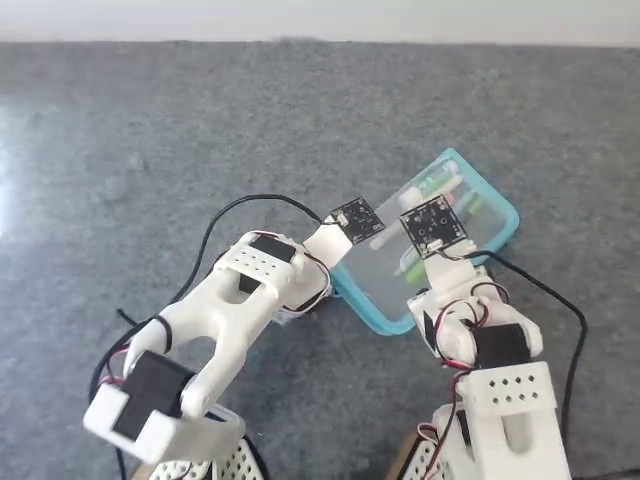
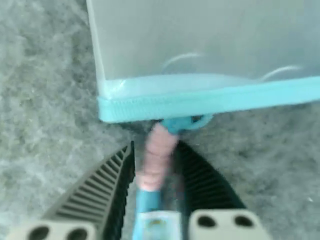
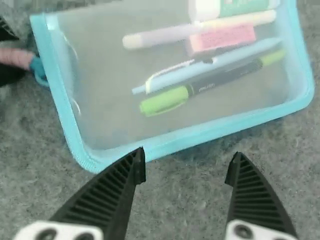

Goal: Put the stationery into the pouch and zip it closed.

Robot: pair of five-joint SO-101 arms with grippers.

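Left gripper (image 2: 155,148) clamped on pink zipper pull (image 2: 158,156), right gripper (image 3: 187,154) partly open, empty, near pouch (image 3: 100,117)

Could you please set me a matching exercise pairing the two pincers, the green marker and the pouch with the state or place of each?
Column one:
1. left pincer
2. right pincer
3. green marker
4. pouch

Column two:
A. lies inside the pouch
B. open, by the pouch's edge
C. flat on the grey table
D. shut on the pink zip pull

Pairs: 1-D, 2-B, 3-A, 4-C.
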